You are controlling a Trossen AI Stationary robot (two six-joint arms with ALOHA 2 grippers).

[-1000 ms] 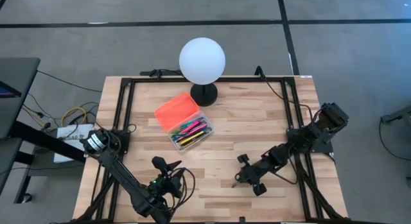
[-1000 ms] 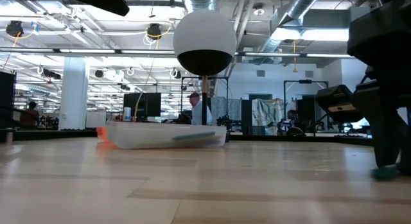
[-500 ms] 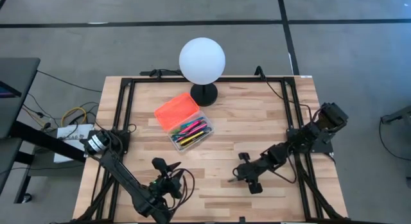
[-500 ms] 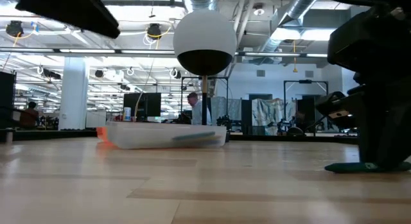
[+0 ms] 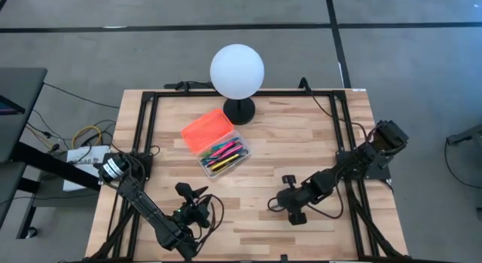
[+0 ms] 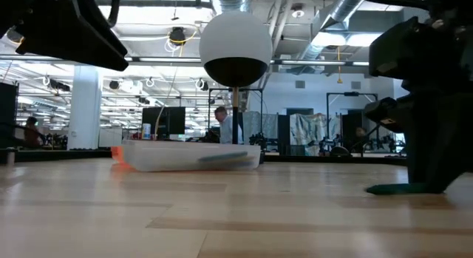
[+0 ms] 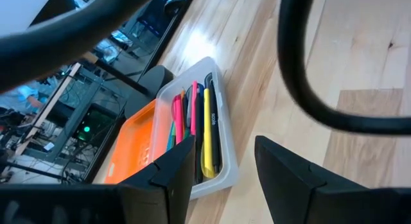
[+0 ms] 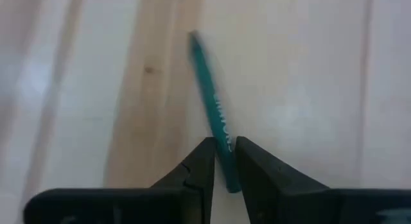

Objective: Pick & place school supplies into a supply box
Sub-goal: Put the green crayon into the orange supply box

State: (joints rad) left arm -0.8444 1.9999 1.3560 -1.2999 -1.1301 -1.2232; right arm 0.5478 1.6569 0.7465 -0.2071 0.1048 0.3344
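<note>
Supply box (image 5: 224, 155) sits a little behind the table's (image 5: 301, 135) middle, angled, well apart from both grippers. Clear body open, its orange lid (image 5: 206, 128) lying flat just beside it on the side toward the far left corner. Inside the clear body: a row of pens (image 7: 192, 131) lying lengthwise, side by side, with pink, yellow, green and dark ones visible; exact count cannot be told. From the low view the box shows as a shallow clear tray (image 6: 191, 156) with an orange edge at one end.

White globe lamp (image 5: 237, 71) stands on a black base near the far edge, just behind the box.

Right gripper (image 5: 276, 205) is down at the table toward the near right, jaws closing around a green pen (image 8: 212, 108). The pen lies tilted on the wood, one end between the fingertips, not yet gripped, the rest pointing away from them.

Left gripper (image 5: 190, 192) hovers near the near edge, left of centre, jaws released and holding nothing, facing the box.
</note>
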